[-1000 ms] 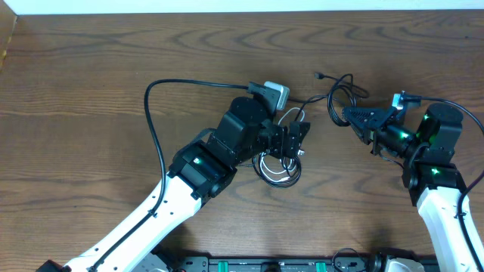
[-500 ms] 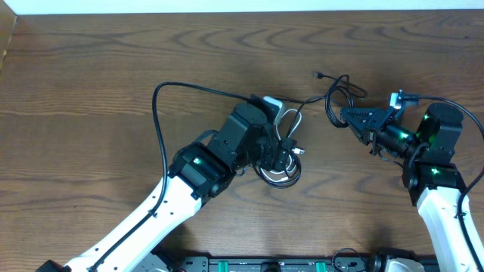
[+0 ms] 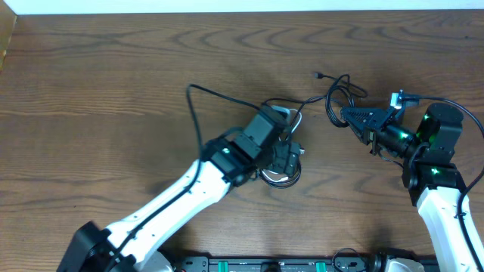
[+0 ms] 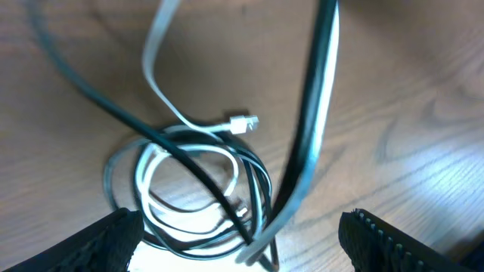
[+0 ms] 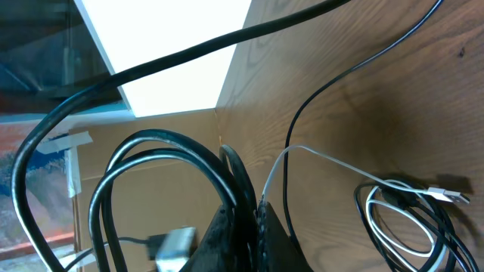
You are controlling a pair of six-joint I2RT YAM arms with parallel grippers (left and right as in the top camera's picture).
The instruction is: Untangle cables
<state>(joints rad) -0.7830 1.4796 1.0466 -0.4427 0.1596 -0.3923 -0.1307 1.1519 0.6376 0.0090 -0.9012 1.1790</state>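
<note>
**Wide jaws over the coil**

Left gripper (image 4: 240, 227) spread wide, fingers (image 4: 106, 240) in both lower corners. Between them lie the cables (image 4: 162, 143), black and white loops coiled on the wooden table (image 4: 408, 98). A white plug (image 4: 243, 123) pokes out, and one dark cable (image 4: 324, 68) climbs steeply.

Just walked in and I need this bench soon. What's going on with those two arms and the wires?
Two robot arms are untangling cables on a wooden table. The right gripper is shut on a looped black cable. The left gripper hovers open over a coil of black and white cables lying on the wood, gripping nothing. The job is not finished: a black strand seems to link the coil with the right gripper's loops.
</note>
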